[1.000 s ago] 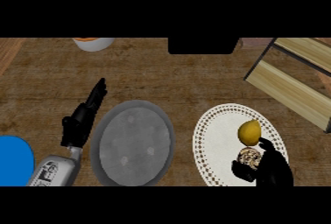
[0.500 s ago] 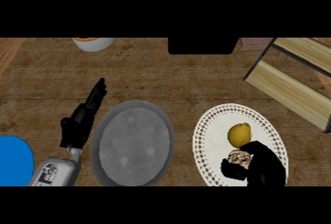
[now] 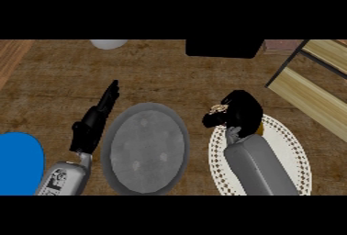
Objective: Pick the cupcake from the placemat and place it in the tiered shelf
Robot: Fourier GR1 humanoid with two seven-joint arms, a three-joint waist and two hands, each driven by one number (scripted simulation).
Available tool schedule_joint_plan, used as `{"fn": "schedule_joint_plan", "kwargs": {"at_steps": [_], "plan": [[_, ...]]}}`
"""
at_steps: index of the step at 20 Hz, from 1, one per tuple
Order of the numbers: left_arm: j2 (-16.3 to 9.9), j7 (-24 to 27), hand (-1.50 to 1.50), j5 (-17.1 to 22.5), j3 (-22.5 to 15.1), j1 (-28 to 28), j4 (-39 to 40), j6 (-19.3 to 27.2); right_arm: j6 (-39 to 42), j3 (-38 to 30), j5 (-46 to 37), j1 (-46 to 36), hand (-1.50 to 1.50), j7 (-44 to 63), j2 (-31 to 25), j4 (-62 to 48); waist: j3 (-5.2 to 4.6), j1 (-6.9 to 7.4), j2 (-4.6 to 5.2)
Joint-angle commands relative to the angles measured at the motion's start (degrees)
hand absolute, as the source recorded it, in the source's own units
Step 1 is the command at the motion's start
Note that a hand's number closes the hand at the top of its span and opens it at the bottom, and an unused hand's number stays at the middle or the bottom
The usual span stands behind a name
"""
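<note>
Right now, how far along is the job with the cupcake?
Done: the right hand is curled round the cupcake, at the upper edge of the white placemat. In hand: carrying it. Left: setting it in the wooden shelf at the upper right. The left hand rests open.

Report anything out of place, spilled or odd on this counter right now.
Nothing stands out. The right hand is curled round the cupcake above the white placemat's far edge. The grey plate lies flat, the left hand rests open beside it, and nothing looks spilled or tipped.
</note>
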State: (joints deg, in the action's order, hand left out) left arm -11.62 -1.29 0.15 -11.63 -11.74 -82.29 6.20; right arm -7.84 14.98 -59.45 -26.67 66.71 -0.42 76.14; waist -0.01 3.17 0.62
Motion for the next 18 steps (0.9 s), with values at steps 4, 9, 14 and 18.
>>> {"fn": "schedule_joint_plan", "kwargs": {"at_steps": [4, 9, 14, 18], "plan": [[0.7, -0.14, 0.0, 0.34, 0.2, -0.08, 1.41, -0.51, -16.2, -0.82, -0.72, -13.23, 1.5, 7.86, 0.4, -3.32, 0.01, -0.39, -0.28], [-0.69, 1.97, 0.0, 0.66, 1.51, 0.08, 2.2, -1.79, -19.41, -0.44, -7.02, -21.25, 1.5, 11.75, 0.39, -7.29, -0.08, -0.33, -0.37], [0.91, -0.85, 0.0, -0.19, 1.16, -1.1, 1.7, 0.09, -13.29, -3.17, -14.48, -28.36, 1.5, 16.77, 0.39, -5.72, -0.09, -1.84, -0.97], [-0.39, 1.24, 0.0, 0.66, 2.59, 0.61, 2.62, -1.07, -6.94, -6.64, -22.0, -31.89, 1.5, 18.43, 0.39, -6.7, -0.14, -2.46, -1.11]]}}
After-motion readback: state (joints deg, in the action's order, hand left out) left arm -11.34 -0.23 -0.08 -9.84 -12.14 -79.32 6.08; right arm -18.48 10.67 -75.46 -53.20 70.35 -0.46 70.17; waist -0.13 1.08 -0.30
